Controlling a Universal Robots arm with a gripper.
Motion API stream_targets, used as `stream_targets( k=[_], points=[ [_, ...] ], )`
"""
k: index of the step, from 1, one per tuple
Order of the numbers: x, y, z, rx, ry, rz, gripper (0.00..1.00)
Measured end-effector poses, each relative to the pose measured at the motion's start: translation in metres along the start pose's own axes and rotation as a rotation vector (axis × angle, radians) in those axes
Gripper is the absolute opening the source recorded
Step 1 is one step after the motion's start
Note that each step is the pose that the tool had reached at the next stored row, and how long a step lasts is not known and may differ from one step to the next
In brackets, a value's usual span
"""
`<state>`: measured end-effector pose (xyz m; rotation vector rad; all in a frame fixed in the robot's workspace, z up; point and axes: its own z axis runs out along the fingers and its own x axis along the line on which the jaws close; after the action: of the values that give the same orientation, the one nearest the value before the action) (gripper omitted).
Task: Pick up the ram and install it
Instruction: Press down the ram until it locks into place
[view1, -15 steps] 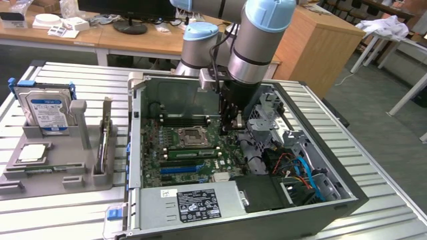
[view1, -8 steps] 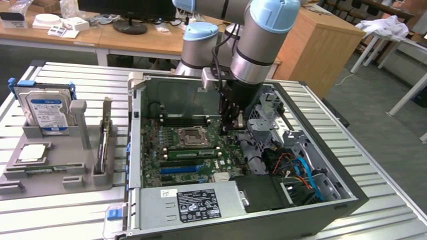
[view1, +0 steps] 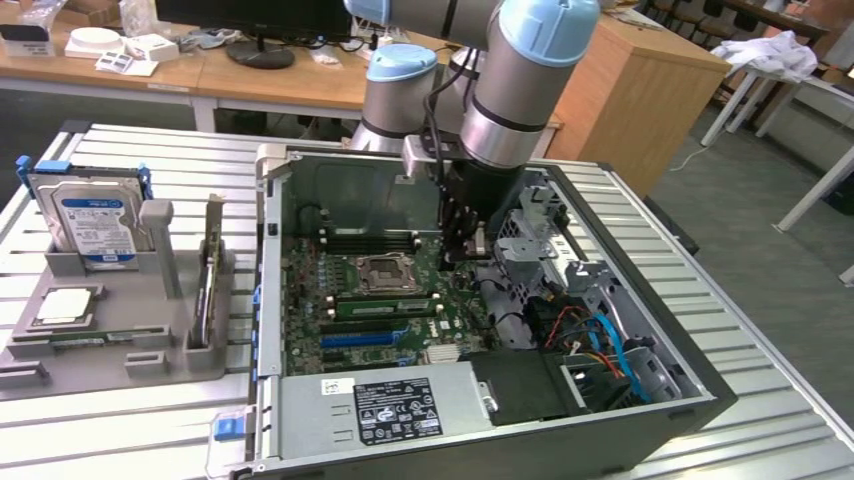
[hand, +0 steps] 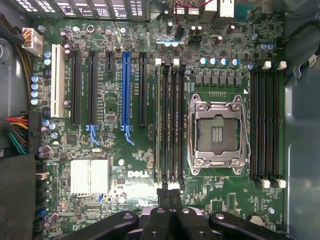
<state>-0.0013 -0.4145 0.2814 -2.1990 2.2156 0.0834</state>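
The gripper (view1: 462, 252), fingers pressed together with nothing visible between them, hangs over the motherboard (view1: 304, 292) at three o'clock of the CPU socket (view1: 387, 272) in the exterior view, while the ram (view1: 380, 307) sits slotted at the socket's six o'clock.

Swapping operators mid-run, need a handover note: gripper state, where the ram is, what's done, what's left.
Gripper: shut, nothing in it, above the motherboard at the end of the memory slots beside the CPU socket.
Ram: a green stick stands in one of those slots next to the socket, apart from the gripper.
Done: the ram looks picked up and placed in its slot.
Left: seating is unconfirmed. I cannot tell whether it is pressed fully home or the latches are closed.
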Motion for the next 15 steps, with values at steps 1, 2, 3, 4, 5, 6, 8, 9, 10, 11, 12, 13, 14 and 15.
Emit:
stream_targets(
  k=[1, 2, 3, 4, 5, 6, 8, 9, 10, 11, 12, 13, 14, 15],
  points=[
    [0.0000, 0.0003, 0.0000, 0.0000, 0.0000, 0.000, 0.11],
    [0.0000, 0.0004, 0.0000, -0.0001, 0.0000, 0.000, 0.11],
    [0.0000, 0.0004, 0.0000, 0.0000, 0.0000, 0.000, 0.11],
    [0.0000, 0.0004, 0.0000, -0.0001, 0.0000, 0.000, 0.11],
    [0.0000, 0.0004, 0.0001, 0.0000, -0.0001, 0.000, 0.11],
    [0.0001, 0.0004, 0.0001, 0.0001, -0.0002, 0.000, 0.11],
    [0.0007, 0.0005, 0.0001, 0.0000, -0.0002, 0.000, 0.11],
    [0.0009, 0.0005, 0.0000, 0.0000, -0.0001, 0.000, 0.11],
    [0.0009, 0.0004, 0.0000, 0.0000, -0.0001, 0.000, 0.11],
    [0.0009, 0.0004, 0.0000, 0.0000, -0.0001, 0.000, 0.11],
    [0.0010, 0.0004, 0.0000, 0.0000, 0.0000, 0.000, 0.11],
    [0.0010, 0.0004, 0.0000, 0.0000, 0.0000, 0.000, 0.11],
    [0.0010, 0.0004, 0.0001, 0.0000, 0.0001, 0.000, 0.11],
    [0.0011, 0.0004, 0.0007, 0.0001, -0.0002, 0.000, 0.11]
  ],
)
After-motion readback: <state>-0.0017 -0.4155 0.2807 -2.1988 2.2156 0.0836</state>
